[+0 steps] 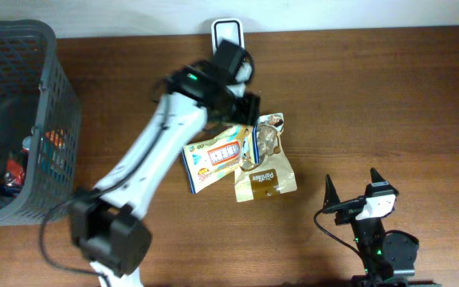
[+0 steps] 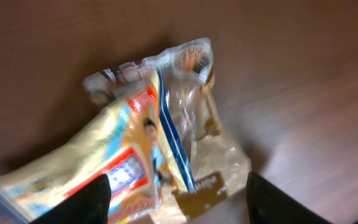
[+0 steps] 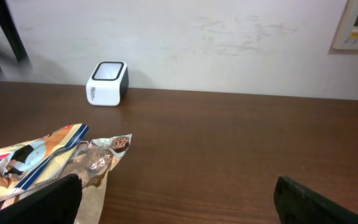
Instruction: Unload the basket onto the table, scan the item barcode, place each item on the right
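Observation:
A yellow and blue snack packet [image 1: 212, 156] lies flat mid-table, overlapping a clear and brown packet [image 1: 264, 170] on its right. My left gripper [image 1: 242, 110] hangs just behind them, and in the left wrist view [image 2: 176, 202] its jaws stand open, wide apart, over the yellow packet [image 2: 104, 149] and the clear packet [image 2: 197, 99], gripping neither. The white barcode scanner [image 1: 228, 32] stands at the table's back edge, also seen in the right wrist view [image 3: 107, 84]. My right gripper [image 1: 357, 191] rests open near the front right, with nothing between its fingers [image 3: 176, 199]. No barcode is legible.
A dark mesh basket [image 1: 50, 96] holding several items stands at the far left. Bare wooden tabletop [image 1: 389, 104] stretches to the right of the packets. A white wall [image 3: 229, 37] rises behind the scanner.

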Available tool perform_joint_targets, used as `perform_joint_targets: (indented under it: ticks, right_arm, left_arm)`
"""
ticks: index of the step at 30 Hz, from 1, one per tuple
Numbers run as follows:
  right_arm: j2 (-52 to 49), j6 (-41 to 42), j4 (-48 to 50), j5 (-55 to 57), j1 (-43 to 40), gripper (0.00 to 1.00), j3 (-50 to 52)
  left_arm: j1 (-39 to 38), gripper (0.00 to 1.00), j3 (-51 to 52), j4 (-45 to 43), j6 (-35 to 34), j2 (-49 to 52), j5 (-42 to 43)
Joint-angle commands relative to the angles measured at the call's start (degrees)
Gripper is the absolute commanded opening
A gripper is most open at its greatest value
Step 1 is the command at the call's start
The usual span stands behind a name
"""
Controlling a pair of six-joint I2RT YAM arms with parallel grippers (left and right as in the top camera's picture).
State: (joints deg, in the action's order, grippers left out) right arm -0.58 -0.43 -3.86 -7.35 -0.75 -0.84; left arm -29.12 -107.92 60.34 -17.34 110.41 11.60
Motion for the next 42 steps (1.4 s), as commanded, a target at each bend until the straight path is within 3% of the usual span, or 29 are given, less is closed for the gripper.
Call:
perform_joint_targets:
  ticks: [1,3,7,14,17,21,24,27,29,33,39,42]
  right_arm:
    - [0.37,0.02,-0.11,0.33,0.04,0.98,0.52]
    - [0.37,0.00,-0.11,0.33,0.04,0.98,0.52]
    - [0.37,0.02,-0.11,0.33,0.04,0.98,0.52]
    - [0.37,0.02,-0.11,0.33,0.04,0.98,0.52]
    - [0.37,0.02,-0.11,0.33,0.04,0.98,0.52]
    - [0.37,0.00,-0.11,0.33,0.04,0.98,0.52]
    - [0.37,0.00,-0.11,0.33,0.04,0.98,0.52]
    - [0.37,0.02,-0.11,0.33,0.04,0.98,0.52]
    - [0.37,0.02,-0.11,0.33,0.04,0.98,0.52]
    - [0.37,0.02,-0.11,0.33,0.04,0.99,0.52]
    - [0.37,0.00,-0.11,0.33,0.04,0.98,0.52]
    - [0.37,0.00,-0.11,0.33,0.04,0.99,0.52]
  left_arm:
    - [7.10,0.81,-11.43,5.22,1.66,-9.11,-4.09]
    - [11.78,0.91,-14.78,7.23,1.64,-12.09,-7.37]
    - [24.90,1.00,-16.59,7.87,1.64,-18.80,-10.69]
    - [48.52,0.99,-16.41,7.50,1.60,-21.20,-24.63]
    - [56.37,0.89,-15.91,5.14,1.60,-18.64,-25.57]
    - [62.45,0.94,-15.91,4.02,1.62,-14.19,-25.51]
    - [64.48,0.85,-15.87,5.57,1.95,-10.40,-25.35]
    - [64.39,0.75,-15.85,5.90,13.27,-5.09,-24.72]
    - [64.02,0.82,-15.87,5.90,20.20,-2.27,-22.21]
    - [64.08,0.82,-14.99,6.45,31.34,0.72,-19.26]
    - [64.08,0.90,-6.51,5.99,39.06,1.55,-16.11]
    - [64.08,0.88,-0.02,2.86,42.40,1.57,-17.92]
